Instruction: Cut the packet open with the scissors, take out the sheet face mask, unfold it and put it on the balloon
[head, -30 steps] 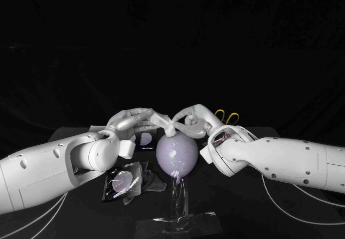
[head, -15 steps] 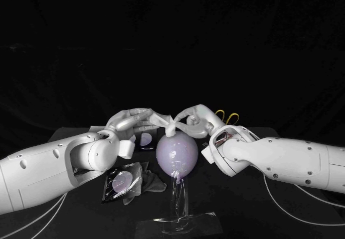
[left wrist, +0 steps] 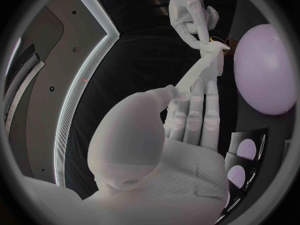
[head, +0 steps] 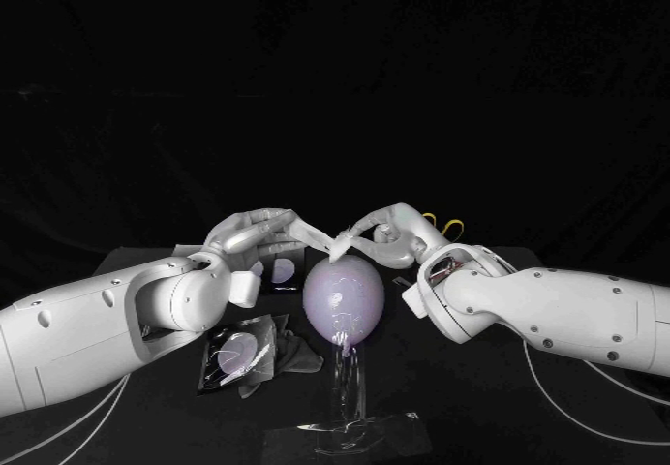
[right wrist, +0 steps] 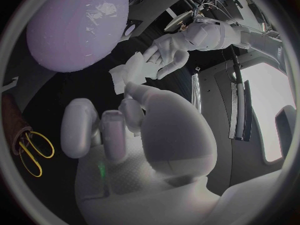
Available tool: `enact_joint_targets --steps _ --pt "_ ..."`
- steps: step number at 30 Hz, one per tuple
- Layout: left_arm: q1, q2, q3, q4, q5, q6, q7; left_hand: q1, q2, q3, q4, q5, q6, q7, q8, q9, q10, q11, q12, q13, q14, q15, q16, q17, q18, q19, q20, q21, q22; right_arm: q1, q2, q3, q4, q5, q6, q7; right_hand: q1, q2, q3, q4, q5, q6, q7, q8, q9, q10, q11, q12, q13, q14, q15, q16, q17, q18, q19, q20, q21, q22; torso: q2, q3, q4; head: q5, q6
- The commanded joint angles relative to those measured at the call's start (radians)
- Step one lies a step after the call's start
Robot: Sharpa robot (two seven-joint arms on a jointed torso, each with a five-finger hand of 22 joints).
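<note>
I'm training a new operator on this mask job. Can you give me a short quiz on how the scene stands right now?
1. True or false: the right hand holds the scissors.
2. What holds the sheet mask? A: the left hand alone. B: the right hand alone. C: both hands.
3. Fill in: the packet lies on the robot's ____ side of the balloon.

Key: 1 false; 2 C; 3 left.
</note>
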Motion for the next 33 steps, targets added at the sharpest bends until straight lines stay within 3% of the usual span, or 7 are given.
enact_joint_targets --steps 1,19,22,23,25,27,33 --pt "0.001 0.003 0.004 -0.001 0.003 0.009 0.024 0.006 0.000 0.005 -0.001 0.003 0.002 0.002 0.005 0.055 0.000 -0.003 0.004 0.001 0.000 -0.005 -0.005 0.001 0.007 -0.004 0.000 -0.007 0.001 -0.004 -0.003 0.000 0.001 -0.007 0.007 0.002 -0.008 0.002 0.005 -0.001 0.000 0.008 0.002 0.004 0.002 0.010 0.000 0.002 0.000 0.085 0.002 0.003 0.168 0.008 0.000 0.005 0.006 0.183 0.000 0.0005 0.0004 -0.001 0.000" --pt "0.001 0.013 0.008 -0.015 0.003 0.012 0.010 0.006 -0.001 0.007 -0.001 0.004 0.002 0.002 0.005 0.056 0.000 -0.003 0.004 0.001 0.000 -0.005 -0.006 0.002 0.007 -0.005 0.000 -0.007 0.001 -0.029 -0.020 -0.001 -0.008 0.029 -0.003 0.036 -0.021 -0.007 0.009 -0.006 0.000 -0.006 0.006 -0.002 -0.001 -0.001 0.002 -0.023 -0.013 0.082 0.003 -0.006 0.157 0.013 -0.012 0.005 -0.020 0.176 0.000 0.0006 0.0007 -0.003 -0.002" --pt "0.001 0.015 0.008 -0.015 0.003 0.015 0.004 0.006 -0.001 0.007 -0.001 0.003 0.002 0.002 0.006 0.056 -0.001 -0.003 0.004 0.001 0.000 -0.004 -0.006 0.002 0.007 -0.006 0.000 -0.008 0.001 -0.034 -0.023 -0.001 -0.008 0.043 0.007 0.045 -0.059 -0.045 -0.021 0.004 0.000 -0.053 0.024 -0.029 -0.012 -0.028 0.017 -0.074 -0.042 0.078 0.014 -0.015 0.147 0.017 -0.026 0.010 -0.048 0.168 0.000 0.0010 0.0010 -0.003 -0.002" --pt "0.001 0.015 0.008 -0.016 0.003 0.015 0.002 0.006 -0.001 0.007 -0.001 0.003 0.002 0.002 0.006 0.056 -0.001 -0.003 0.004 0.001 0.000 -0.004 -0.006 0.002 0.007 -0.006 0.000 -0.008 0.001 -0.036 -0.025 -0.001 -0.008 0.047 0.014 0.046 -0.084 -0.076 -0.044 0.013 0.022 -0.078 0.037 -0.044 -0.019 -0.039 0.026 -0.093 -0.052 0.076 0.020 -0.019 0.143 0.019 -0.033 0.013 -0.062 0.164 0.000 0.0012 0.0007 -0.004 -0.003" --pt "0.002 0.017 0.008 -0.016 0.003 0.017 -0.002 0.006 -0.001 0.007 -0.001 0.003 0.002 0.002 0.006 0.056 -0.001 -0.003 0.004 0.001 0.000 -0.004 -0.006 0.002 0.007 -0.006 0.000 -0.008 0.001 -0.040 -0.027 -0.002 -0.007 0.051 0.030 0.045 -0.129 -0.133 -0.092 0.030 0.013 -0.148 0.059 -0.090 -0.039 -0.077 0.047 -0.155 -0.086 0.068 0.038 -0.034 0.125 0.023 -0.052 0.023 -0.098 0.154 0.000 0.0008 -0.0001 -0.004 -0.004" --pt "0.002 0.018 0.008 -0.016 0.003 0.019 -0.007 0.006 -0.001 0.007 -0.001 0.003 0.002 0.002 0.006 0.056 -0.001 -0.003 0.004 0.001 0.000 -0.004 -0.006 0.002 0.007 -0.006 0.000 -0.008 0.001 -0.044 -0.031 -0.002 -0.005 0.053 0.045 0.041 -0.142 -0.162 -0.134 0.039 0.002 -0.205 0.076 -0.134 -0.060 -0.120 0.065 -0.204 -0.113 0.055 0.057 -0.051 0.106 0.024 -0.063 0.038 -0.116 0.149 0.000 0.0009 -0.0006 -0.005 -0.005" --pt "0.002 0.022 0.008 -0.014 0.002 0.028 -0.020 0.006 -0.002 0.008 -0.001 0.003 0.001 0.002 0.006 0.057 -0.001 -0.003 0.004 0.001 0.000 -0.004 -0.007 0.002 0.007 -0.008 0.001 -0.009 0.001 -0.054 -0.045 -0.004 -0.001 0.048 0.069 0.025 -0.148 -0.173 -0.174 0.055 0.001 -0.216 0.084 -0.152 -0.070 -0.148 0.074 -0.225 -0.126 0.044 0.066 -0.062 0.092 0.027 -0.072 0.050 -0.132 0.146 0.000 0.0006 0.0003 -0.007 -0.007"
